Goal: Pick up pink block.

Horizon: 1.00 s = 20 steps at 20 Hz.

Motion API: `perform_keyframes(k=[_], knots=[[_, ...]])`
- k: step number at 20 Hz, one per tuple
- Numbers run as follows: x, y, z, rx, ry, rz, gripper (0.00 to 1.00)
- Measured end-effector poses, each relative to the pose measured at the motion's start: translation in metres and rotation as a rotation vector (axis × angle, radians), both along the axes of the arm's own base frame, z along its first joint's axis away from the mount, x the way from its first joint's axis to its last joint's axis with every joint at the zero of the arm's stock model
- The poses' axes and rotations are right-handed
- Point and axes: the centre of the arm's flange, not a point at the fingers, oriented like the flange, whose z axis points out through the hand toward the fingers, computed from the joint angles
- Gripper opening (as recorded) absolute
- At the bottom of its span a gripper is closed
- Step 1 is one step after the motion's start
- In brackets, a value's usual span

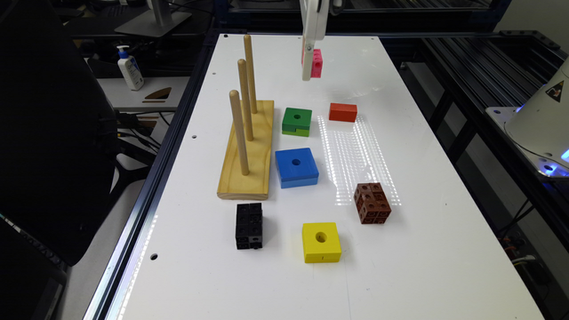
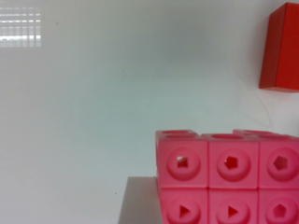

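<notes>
The pink block (image 1: 317, 62) hangs above the far part of the white table (image 1: 422, 146), and my gripper (image 1: 310, 66) is shut on it, coming down from above. The block is a small bright pink cube of linked mini-cubes with round holes. The wrist view has the pink block (image 2: 229, 179) very close to the camera, with the table surface well below it.
On the table stand a red-orange block (image 1: 342, 112) (image 2: 281, 49), a green holed block (image 1: 297, 121), a blue one (image 1: 296, 167), a yellow one (image 1: 321, 242), a brown holed cube (image 1: 372, 203), a black cube block (image 1: 249, 225) and a wooden three-peg base (image 1: 247, 151).
</notes>
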Motion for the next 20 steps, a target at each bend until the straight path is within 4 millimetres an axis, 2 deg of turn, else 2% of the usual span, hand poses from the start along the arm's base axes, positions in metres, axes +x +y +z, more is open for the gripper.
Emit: perform_keyframes(k=[5,10,15,20], knots=[[0.0,0.0,0.006,-0.002,-0.006,0.0,0.0],[-0.003,0.001,0.036,-0.005,-0.005,0.0,0.0],[-0.004,0.001,0.041,-0.006,-0.006,0.0,0.0],[-0.007,0.002,0.079,-0.011,-0.014,-0.001,0.0]])
